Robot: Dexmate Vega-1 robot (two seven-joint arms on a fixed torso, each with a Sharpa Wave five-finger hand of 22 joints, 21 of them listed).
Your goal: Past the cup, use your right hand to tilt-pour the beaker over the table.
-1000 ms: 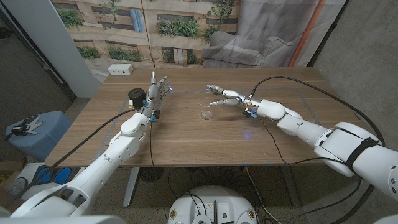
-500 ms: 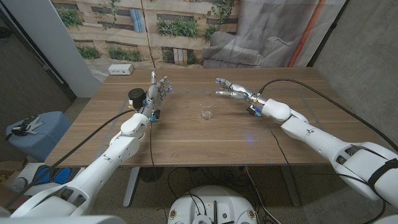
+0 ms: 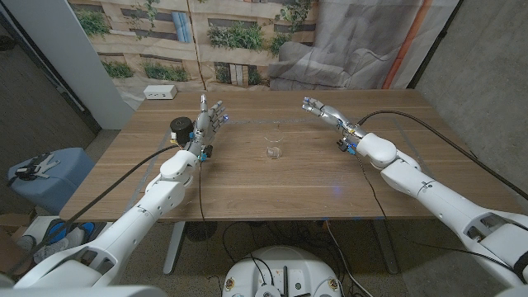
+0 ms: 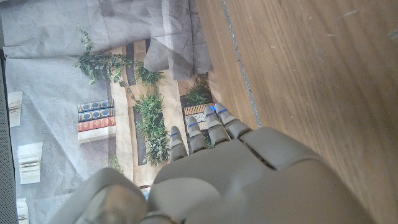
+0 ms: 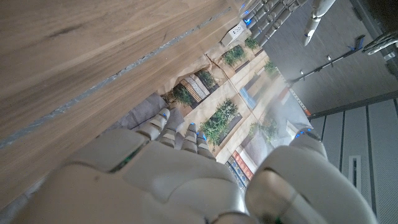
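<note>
Viewing from the head camera, I read the right hand [image 3: 323, 111] raised over the far right part of the table [image 3: 247, 177], fingers extended, close together and pointing toward the far edge, gripping nothing. The beaker [image 3: 274, 143], a small clear glass vessel, stands upright near the table's middle, well apart from that hand and nearer to me than it. I see the left hand [image 3: 211, 121] at the far left of the table, fingers up and slightly spread, holding nothing. A black cup [image 3: 180, 129] stands just beside the left hand, on its outer side. A white box [image 3: 160, 92] lies at the far left corner.

In the right wrist view, the right hand's [image 5: 161, 174] fingers [image 5: 163, 122] lie side by side, aimed past the table edge. In the left wrist view, the left hand's [image 4: 224, 180] fingers [image 4: 211, 127] likewise lie straight and close together, off the wood.
</note>
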